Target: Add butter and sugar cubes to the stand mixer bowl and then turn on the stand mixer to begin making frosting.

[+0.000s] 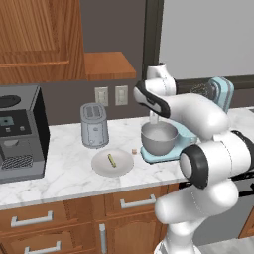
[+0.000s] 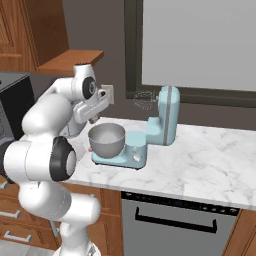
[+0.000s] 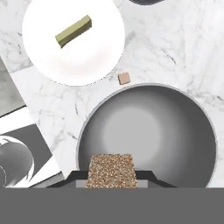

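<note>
Speckled brown, a sugar cube sits clamped in the jaws at the hand view's bottom, above the stand mixer bowl, whose inside is bare. Upper left, butter lies on a white plate; another cube rests on the marble worktop between.

Robot arm: glossy white rounded link shells, bulbous at each segment. Joints carry dark grey to black bands and circular end caps. The wrist housing is white with a dark disc face.
</note>
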Available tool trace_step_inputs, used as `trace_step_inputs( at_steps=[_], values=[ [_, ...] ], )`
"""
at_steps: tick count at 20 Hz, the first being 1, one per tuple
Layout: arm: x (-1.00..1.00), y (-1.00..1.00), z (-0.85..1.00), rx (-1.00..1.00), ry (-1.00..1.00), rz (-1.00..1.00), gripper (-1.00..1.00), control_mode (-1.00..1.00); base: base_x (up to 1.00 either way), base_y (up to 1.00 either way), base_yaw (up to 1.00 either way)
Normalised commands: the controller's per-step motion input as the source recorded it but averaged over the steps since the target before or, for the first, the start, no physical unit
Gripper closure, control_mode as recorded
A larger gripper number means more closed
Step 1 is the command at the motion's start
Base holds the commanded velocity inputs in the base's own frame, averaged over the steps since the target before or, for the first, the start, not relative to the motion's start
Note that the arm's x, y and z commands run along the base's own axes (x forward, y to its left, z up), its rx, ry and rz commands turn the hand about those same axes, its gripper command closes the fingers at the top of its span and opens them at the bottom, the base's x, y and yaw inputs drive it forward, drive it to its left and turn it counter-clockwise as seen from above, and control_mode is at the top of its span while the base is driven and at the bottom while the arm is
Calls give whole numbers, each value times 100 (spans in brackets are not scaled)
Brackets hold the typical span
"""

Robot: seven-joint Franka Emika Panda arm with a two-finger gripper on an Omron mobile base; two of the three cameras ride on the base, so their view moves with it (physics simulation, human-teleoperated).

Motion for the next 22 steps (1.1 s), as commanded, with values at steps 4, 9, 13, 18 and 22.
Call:
trace_step_inputs(
  at_steps=[4, 9, 13, 18, 22],
  values=[
    [8, -2, -40, -1, -1, -1, 100, -100, 0, 0, 0],
    [0, -6, -38, 0, -2, -1, 100, -100, 0, 0, 0],
    [1, -10, -33, 0, 0, -1, 100, -100, 0, 0, 0],
    [13, -10, -25, 0, 0, -2, 100, -100, 0, 0, 0],
    [25, -10, -16, 0, 0, -2, 100, -100, 0, 0, 0]
  ],
)
